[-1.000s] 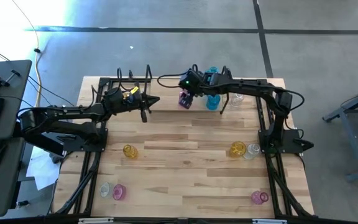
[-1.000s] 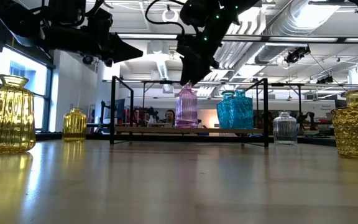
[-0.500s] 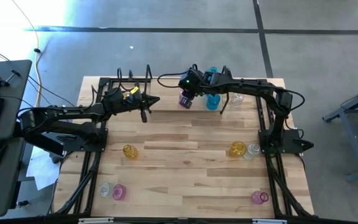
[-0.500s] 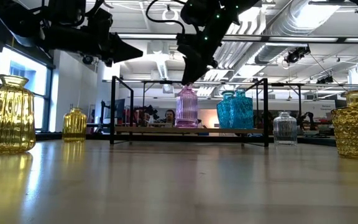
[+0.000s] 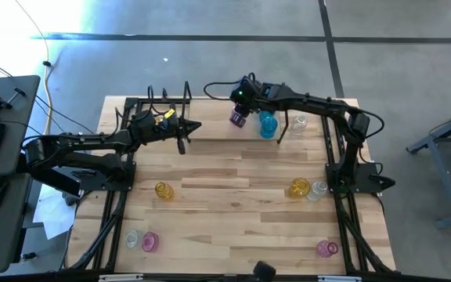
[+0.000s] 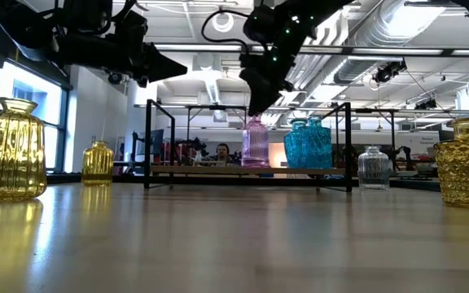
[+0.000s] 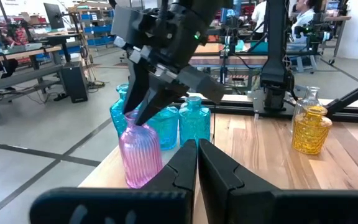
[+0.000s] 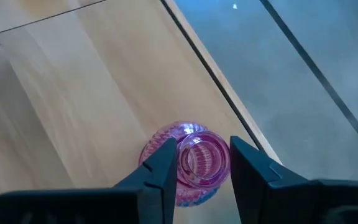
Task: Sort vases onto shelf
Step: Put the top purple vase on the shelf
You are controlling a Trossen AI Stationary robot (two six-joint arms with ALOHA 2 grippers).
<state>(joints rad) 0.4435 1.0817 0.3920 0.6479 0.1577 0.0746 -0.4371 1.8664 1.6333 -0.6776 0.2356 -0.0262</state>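
Workshop floor of grey concrete surrounds a pale plank table (image 5: 233, 204); at its far edge sits the shelf (image 6: 251, 170), a light board inside thin black rods with upright posts.

Right pincer (image 5: 239, 117) hangs over the shelf with its fingers pointing down. It is partly closed on the neck of a pink vase (image 6: 256, 143), one finger (image 8: 163, 163) on each side of the rim. The vase stands upright, long axis vertical, mouth up, base on the shelf board.

- Pink vase: ribbed translucent glass, round body, short neck.
- Blue vases (image 6: 308, 145): just beside the pincer on the shelf, upright, faceted translucent glass.
- Clear vase (image 6: 374, 168): past the blue ones from the pincer, upright.
- Yellow vases (image 6: 8, 151): well away from the pincer on the near table, upright, ribbed and dimpled.

Left pincer (image 5: 183, 131) is closed and empty, hanging above the table well apart from the right one, at the shelf's other end.

View notes: the right wrist view looks straight down the pink vase's open mouth, a ring between the fingers. The low view shows it side-on with its base on the board. The left wrist view shows the closed fingers (image 7: 188, 163) of that arm, with the pink vase just beyond them. The high view alone shows more pink and clear vases (image 5: 142, 240) at the table's near corners.
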